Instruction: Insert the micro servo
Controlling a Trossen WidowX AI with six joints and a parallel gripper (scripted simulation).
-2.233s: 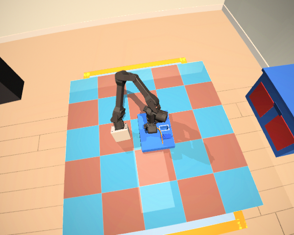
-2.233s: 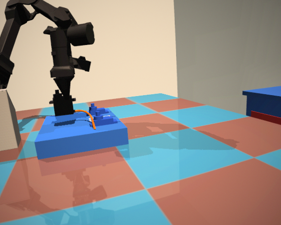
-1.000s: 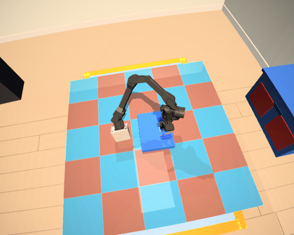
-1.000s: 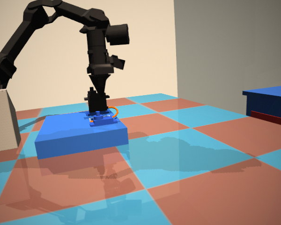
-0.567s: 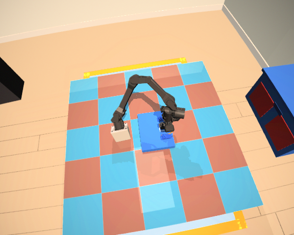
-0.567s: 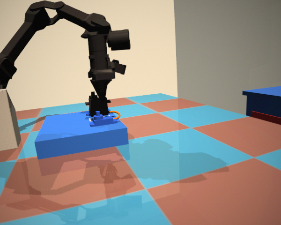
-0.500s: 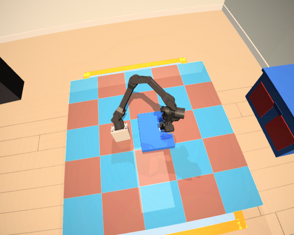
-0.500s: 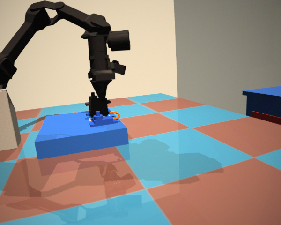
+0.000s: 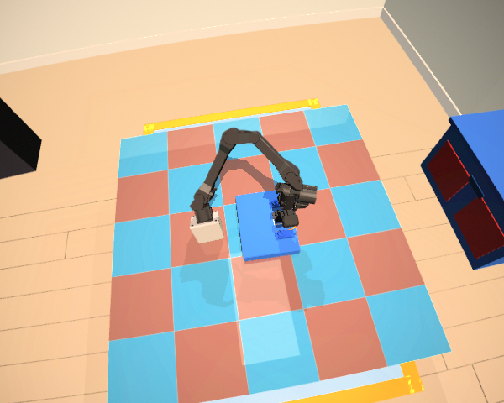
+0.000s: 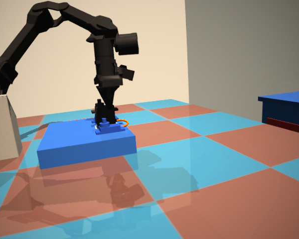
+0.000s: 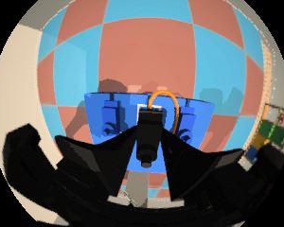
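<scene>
The matte black hand (image 10: 105, 113) grips the boxy dark servo (image 11: 149, 134) (its thin orange cable (image 10: 124, 122) arches sideways) over the flat, smooth blue deck (image 10: 74, 140).
</scene>
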